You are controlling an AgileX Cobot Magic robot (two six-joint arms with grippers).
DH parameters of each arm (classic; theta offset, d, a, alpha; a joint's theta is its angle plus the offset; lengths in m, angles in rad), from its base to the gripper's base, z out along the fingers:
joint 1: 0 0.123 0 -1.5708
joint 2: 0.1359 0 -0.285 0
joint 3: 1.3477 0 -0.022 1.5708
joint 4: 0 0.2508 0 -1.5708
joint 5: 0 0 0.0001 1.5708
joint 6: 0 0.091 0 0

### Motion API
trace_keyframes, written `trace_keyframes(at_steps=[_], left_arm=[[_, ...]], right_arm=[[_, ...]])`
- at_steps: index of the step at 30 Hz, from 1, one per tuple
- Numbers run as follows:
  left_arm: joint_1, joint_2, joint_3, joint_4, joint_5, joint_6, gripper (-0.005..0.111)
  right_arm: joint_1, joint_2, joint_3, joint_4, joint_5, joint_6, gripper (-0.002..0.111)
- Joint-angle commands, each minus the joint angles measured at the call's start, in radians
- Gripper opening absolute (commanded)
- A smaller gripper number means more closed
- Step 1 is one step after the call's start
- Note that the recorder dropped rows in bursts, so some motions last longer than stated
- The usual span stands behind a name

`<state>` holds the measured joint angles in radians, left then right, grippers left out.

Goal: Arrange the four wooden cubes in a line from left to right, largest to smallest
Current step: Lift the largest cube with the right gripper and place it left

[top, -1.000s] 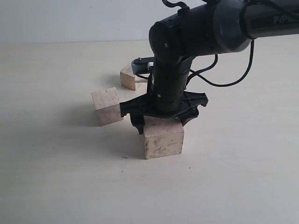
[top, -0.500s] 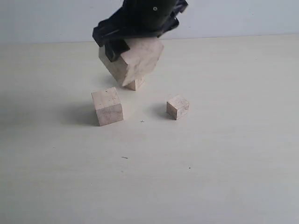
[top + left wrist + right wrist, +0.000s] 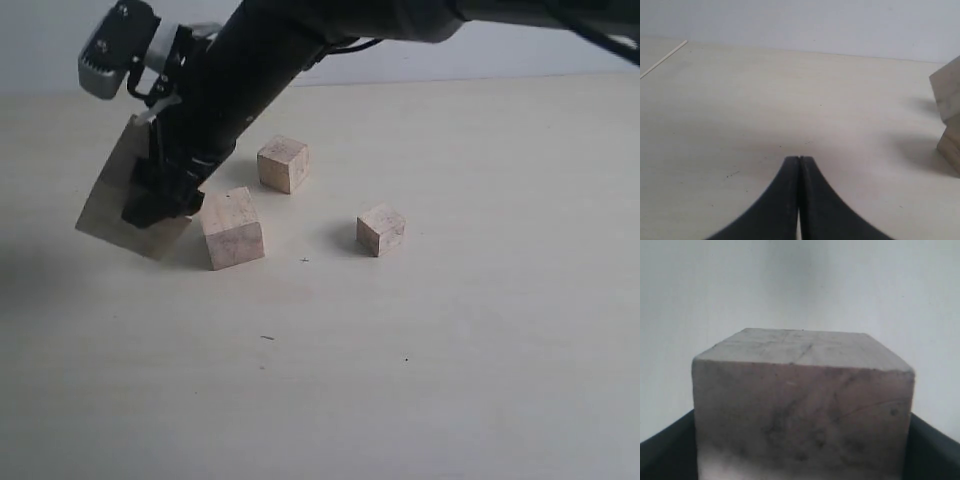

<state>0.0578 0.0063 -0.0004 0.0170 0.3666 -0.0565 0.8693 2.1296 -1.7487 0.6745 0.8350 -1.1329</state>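
My right gripper (image 3: 160, 195) reaches across to the left side and is shut on the largest wooden cube (image 3: 125, 205), which hangs tilted well above the table. That cube (image 3: 802, 405) fills the right wrist view between the dark jaws. To its right stands the second-largest cube (image 3: 233, 228). A smaller cube (image 3: 283, 163) lies behind it, and the smallest cube (image 3: 381, 229) sits further right. My left gripper (image 3: 799, 159) is shut on nothing over bare table; the largest cube (image 3: 950, 112) shows at that view's edge.
The pale table (image 3: 450, 350) spreads around the cubes, with a light wall behind it. The right arm (image 3: 270, 50) stretches diagonally over the back of the table. A table edge (image 3: 662, 60) shows in the left wrist view.
The right gripper lifted the largest cube from the middle front, carried it up and left, and now holds it high at the far left. The other three cubes stayed put.
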Motion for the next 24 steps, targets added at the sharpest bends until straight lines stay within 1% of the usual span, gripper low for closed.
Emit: trace_keyframes(at_steps=[1, 7, 10, 14, 16, 24], left_arm=[[-0.001, -0.006, 0.000, -0.002, -0.010, -0.003, 0.000], [-0.001, -0.006, 0.000, -0.002, -0.010, -0.003, 0.000], [-0.001, -0.006, 0.000, -0.002, -0.010, -0.003, 0.000], [-0.001, -0.006, 0.000, -0.002, -0.010, -0.003, 0.000], [-0.001, -0.006, 0.000, -0.002, -0.010, -0.003, 0.000], [-0.001, -0.006, 0.000, -0.002, -0.010, -0.003, 0.000]], right_arm=[[0.010, 0.044, -0.016, 0.036, -0.023, -0.037, 0.000], [0.010, 0.082, -0.016, 0.000, -0.038, -0.035, 0.000], [0.010, 0.082, -0.016, -0.120, -0.053, -0.021, 0.000], [0.006, 0.082, -0.016, -0.293, -0.082, 0.121, 0.000], [0.003, 0.082, -0.016, -0.320, -0.081, 0.179, 0.000], [0.003, 0.082, -0.016, -0.323, -0.064, 0.183, 0.000]])
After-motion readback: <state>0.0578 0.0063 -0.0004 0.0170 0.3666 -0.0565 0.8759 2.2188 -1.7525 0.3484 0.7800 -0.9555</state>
